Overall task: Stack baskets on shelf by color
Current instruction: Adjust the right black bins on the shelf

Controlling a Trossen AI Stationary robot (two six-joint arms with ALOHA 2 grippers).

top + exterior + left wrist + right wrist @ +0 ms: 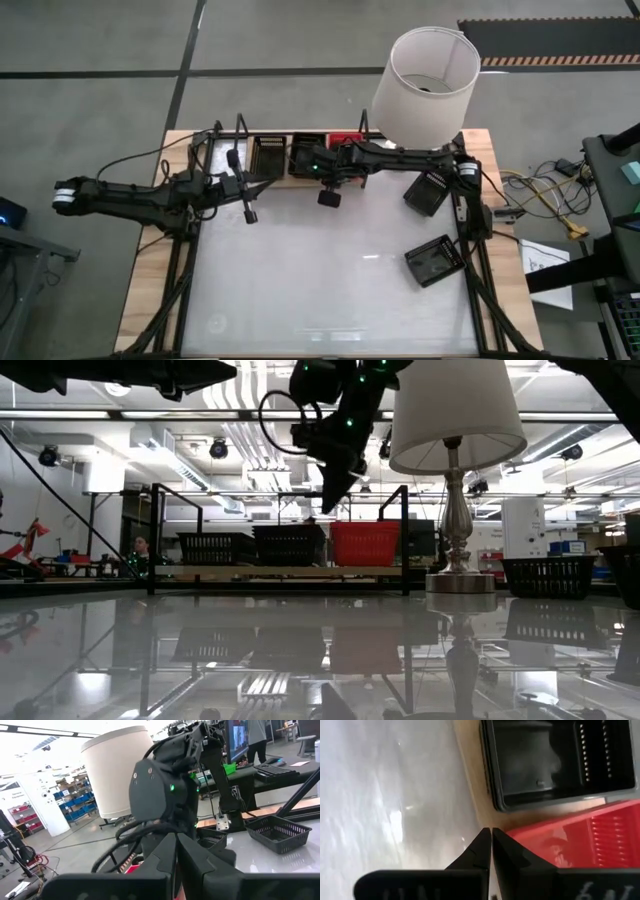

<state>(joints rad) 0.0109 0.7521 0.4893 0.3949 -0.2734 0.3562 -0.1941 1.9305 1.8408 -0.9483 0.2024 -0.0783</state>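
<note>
Our left gripper (249, 212) hangs closed and empty near the shelf's (280, 572) left end. On that far shelf we see two black baskets (217, 547), then a red basket (365, 543). Our right gripper (328, 198), closed and empty, hovers just before them. Two more black baskets (435, 260) lie right.

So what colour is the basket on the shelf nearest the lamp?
Red basket, clearest in the low view.

No readable text, labels or brand marks anywhere. Right gripper (490, 837) housing has raised marks at the frame edge, cut off, can't be read. Monitor (239, 737) in the room behind is lit, content too small to make out (same w/ papers (545, 268) beside the table).
</note>
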